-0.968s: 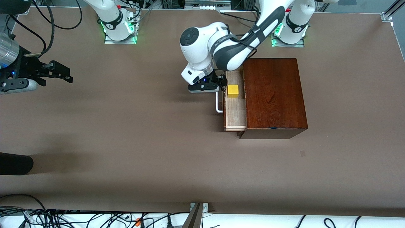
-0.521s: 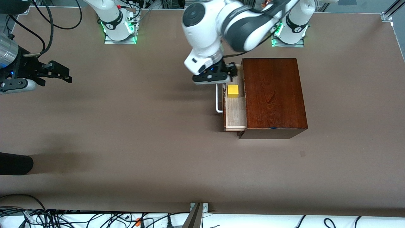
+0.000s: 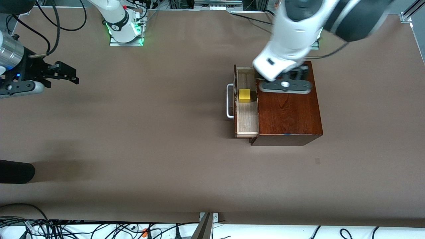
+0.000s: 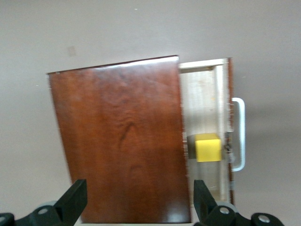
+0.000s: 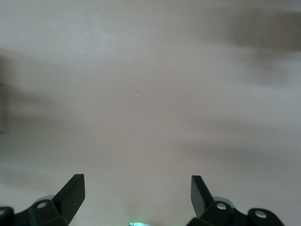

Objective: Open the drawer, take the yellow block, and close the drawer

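Yellow is what you are after: the small bright yellow cube [image 3: 244, 95] sits in the pulled-out sliding tray [image 3: 247, 119] of the dark reddish-brown wooden box [image 3: 287, 106], on the pale wood floor, roughly midway along the tray's length and just inside the dark front that carries the white loop handle [image 3: 229, 101]. The tray stands out toward the right arm's end of the table, only partly drawn, so the opening is narrow.

Your left gripper [image 3: 285, 85] hangs over the box top, beside the tray, its fingers [image 4: 75, 200] spread wide with nothing between them. Your right gripper [image 3: 63, 74] waits over bare table at the right arm's end, also spread and empty.

Judge the cube as light, rigid and smooth-faced, so it should neither crush nor sag, but painted flat faces may slip under a weak pinch. Take it across two opposite faces, fingers coming straight down. The safer pair is probably the faces looking along the tray's length, since the tray front and the box edge crowd the other two. The handle looks stiff enough to push on when you shut the tray. The box looks heavy, yet a hard shove might shift it.
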